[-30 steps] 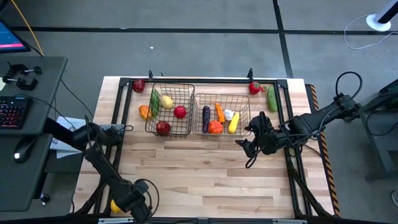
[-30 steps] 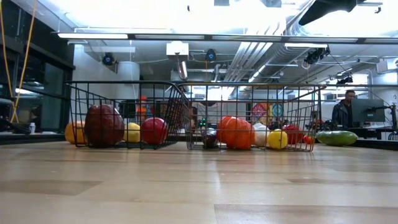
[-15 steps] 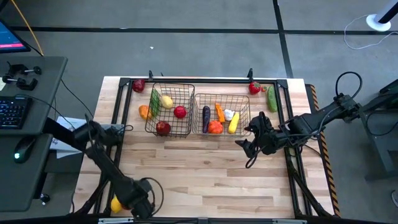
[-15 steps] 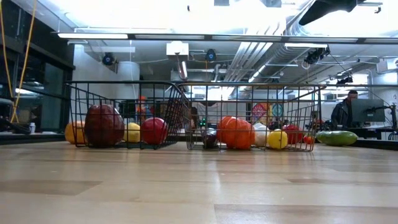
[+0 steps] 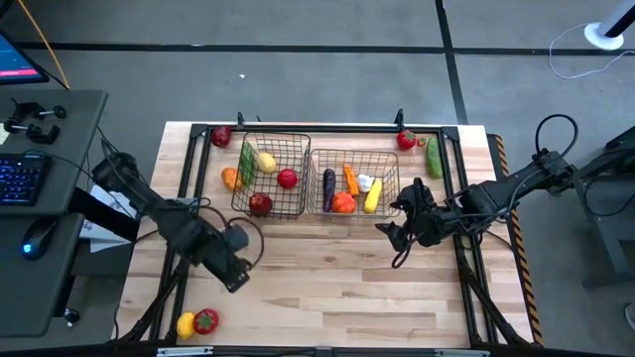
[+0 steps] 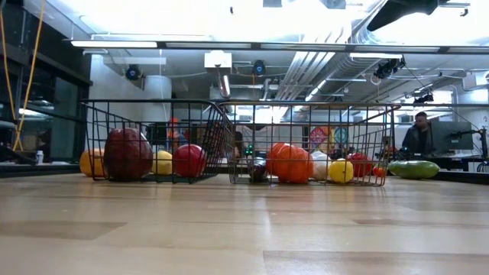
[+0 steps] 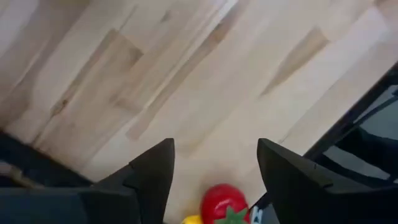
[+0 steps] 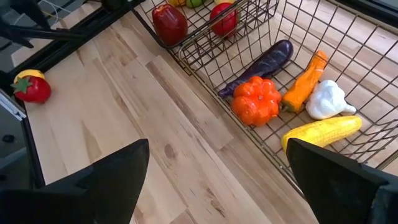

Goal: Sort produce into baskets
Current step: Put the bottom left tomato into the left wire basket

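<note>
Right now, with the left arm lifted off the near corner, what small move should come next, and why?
Probably lower the left gripper back toward the red tomato beside the yellow piece. Both lie loose at the table's near-left corner, outside the baskets, and the gripper is open and empty above them.

The near half of the table [image 5: 327, 297] lies open, bare wood between the left gripper [image 5: 236, 280] and right gripper [image 5: 389, 238]. At the far side the two baskets [image 5: 270, 177] stand side by side, touching, blocking passage there. A red tomato [image 5: 205, 320] and yellow fruit [image 5: 185, 324] occupy the near-left corner.
</note>
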`<act>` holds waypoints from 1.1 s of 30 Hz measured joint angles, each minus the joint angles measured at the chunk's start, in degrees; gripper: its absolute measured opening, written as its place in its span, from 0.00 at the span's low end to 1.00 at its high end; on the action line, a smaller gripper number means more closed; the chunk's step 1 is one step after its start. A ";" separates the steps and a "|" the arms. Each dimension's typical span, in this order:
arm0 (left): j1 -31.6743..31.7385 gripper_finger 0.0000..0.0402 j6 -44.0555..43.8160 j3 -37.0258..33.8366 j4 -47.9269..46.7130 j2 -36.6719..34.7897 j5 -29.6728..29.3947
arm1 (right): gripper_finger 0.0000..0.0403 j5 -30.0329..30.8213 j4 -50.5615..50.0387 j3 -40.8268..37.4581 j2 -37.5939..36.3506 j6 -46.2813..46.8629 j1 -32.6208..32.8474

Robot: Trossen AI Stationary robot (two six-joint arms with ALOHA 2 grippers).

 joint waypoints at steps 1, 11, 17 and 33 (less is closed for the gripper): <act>-0.69 0.54 -0.44 0.00 -0.79 0.08 0.03 | 0.92 -0.04 0.00 0.00 0.00 0.00 0.00; -12.75 0.68 -7.72 0.00 12.44 14.00 13.79 | 0.92 0.32 -0.02 0.00 0.00 -0.58 0.00; -15.20 0.79 -7.21 -0.09 15.90 20.91 25.26 | 0.92 1.80 -0.05 0.00 0.00 -1.49 -0.02; -17.75 0.79 -6.58 -0.08 11.26 20.12 22.16 | 0.92 1.38 -0.24 0.00 -0.02 -1.44 -0.02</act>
